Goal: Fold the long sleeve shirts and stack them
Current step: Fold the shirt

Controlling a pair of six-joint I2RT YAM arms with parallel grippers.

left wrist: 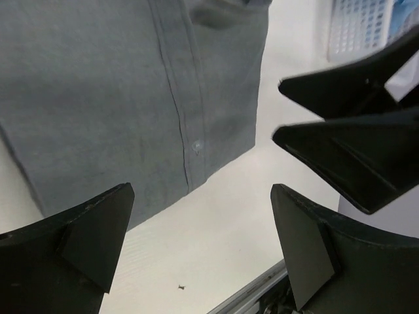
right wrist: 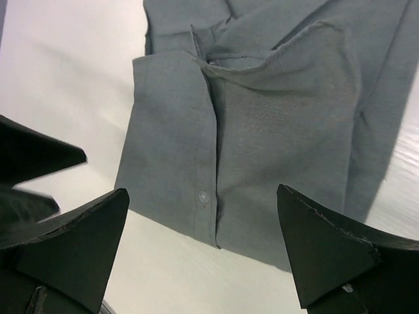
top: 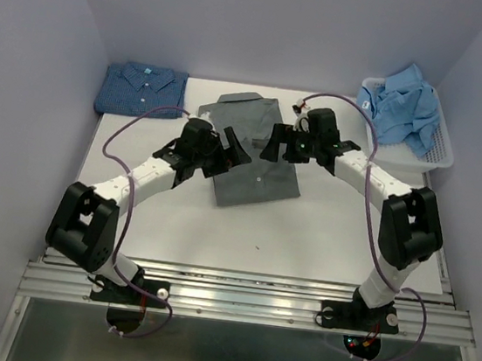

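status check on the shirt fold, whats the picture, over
Left fingers, right fingers open, empty, above grey shirt. Grey shirt folded, mid-table, unstacked. Light blue shirt in basket. Nothing in the way.

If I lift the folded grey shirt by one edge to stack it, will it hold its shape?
Probably not: the grey shirt is thin cloth with loosely lapped layers, so it would likely sag and unfold. It looks light. Pushed across the table, it may bunch rather than slide.

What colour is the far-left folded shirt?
The shirt is blue with fine pale dots; top external view.
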